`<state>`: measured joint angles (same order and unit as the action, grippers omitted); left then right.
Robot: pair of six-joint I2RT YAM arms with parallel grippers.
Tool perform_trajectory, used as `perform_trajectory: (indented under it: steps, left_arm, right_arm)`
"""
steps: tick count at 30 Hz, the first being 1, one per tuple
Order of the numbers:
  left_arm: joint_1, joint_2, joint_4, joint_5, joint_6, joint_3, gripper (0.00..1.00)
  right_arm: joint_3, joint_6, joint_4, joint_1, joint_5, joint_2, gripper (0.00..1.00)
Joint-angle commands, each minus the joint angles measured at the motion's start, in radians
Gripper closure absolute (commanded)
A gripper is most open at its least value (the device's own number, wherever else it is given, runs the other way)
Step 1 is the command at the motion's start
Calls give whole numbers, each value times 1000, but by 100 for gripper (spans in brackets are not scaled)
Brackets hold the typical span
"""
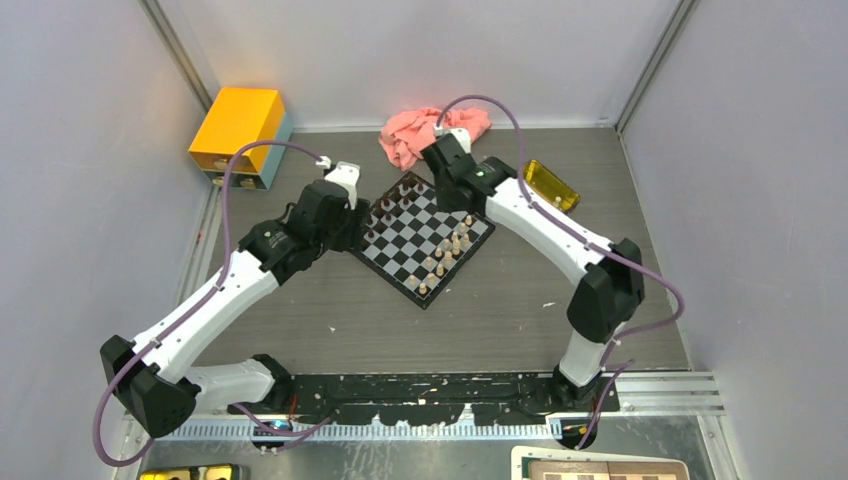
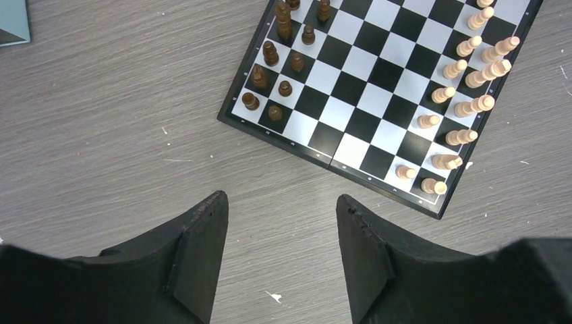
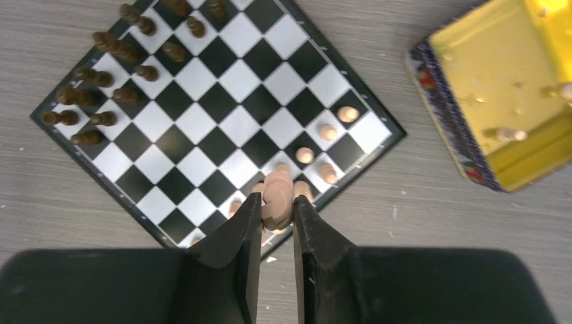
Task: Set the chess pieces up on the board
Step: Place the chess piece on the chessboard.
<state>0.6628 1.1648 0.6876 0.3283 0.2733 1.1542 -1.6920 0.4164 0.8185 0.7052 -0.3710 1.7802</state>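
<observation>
Grey wood-grain counter [image 2: 101,135], board [image 3: 222,115] turned diamond-wise.
Right claw [image 3: 276,198] grips one pale beige piece [image 3: 276,189], long axis along the fingers [image 3: 236,250]; left claw [image 2: 282,202] stands open.

A yellow-orange box [image 1: 238,132] with a pale blue side sits in the back left corner of the grey wood-grain table [image 1: 500,310]. A crumpled pink cloth [image 1: 425,135] lies by the back wall. Right of it is a yellow tin, set askew. A brown-and-cream checkered board [image 1: 600,470] in a white frame shows at the near edge.
</observation>
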Motion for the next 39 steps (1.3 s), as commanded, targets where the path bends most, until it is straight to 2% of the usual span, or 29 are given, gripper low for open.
perform_trajectory:
  steps: [1, 3, 7, 12, 15, 26, 39]
  left_arm:
    - [1, -1, -41, -11, -8, 5, 37]
    - [0, 1, -38, -13, -9, 7, 32]
    - [0, 5, -34, -14, -10, 14, 14]
    - [1, 12, -25, -9, -10, 23, 12]
    - [1, 16, -16, -4, -9, 29, 1]
    - [1, 21, -4, 23, -14, 36, 0]
    - [1, 57, -17, 32, -17, 52, 0]
  right_arm:
    - [99, 12, -14, -43, -65, -105, 99]
    - [151, 17, -24, -61, -64, -137, 99]
    - [221, 27, -47, -95, -45, -174, 99]
    - [264, 34, -69, -124, -13, -174, 99]
    - [284, 37, -91, -133, 4, -159, 99]
    - [327, 38, -161, -192, 83, -97, 99]
    - [292, 18, -167, -224, 144, -8, 99]
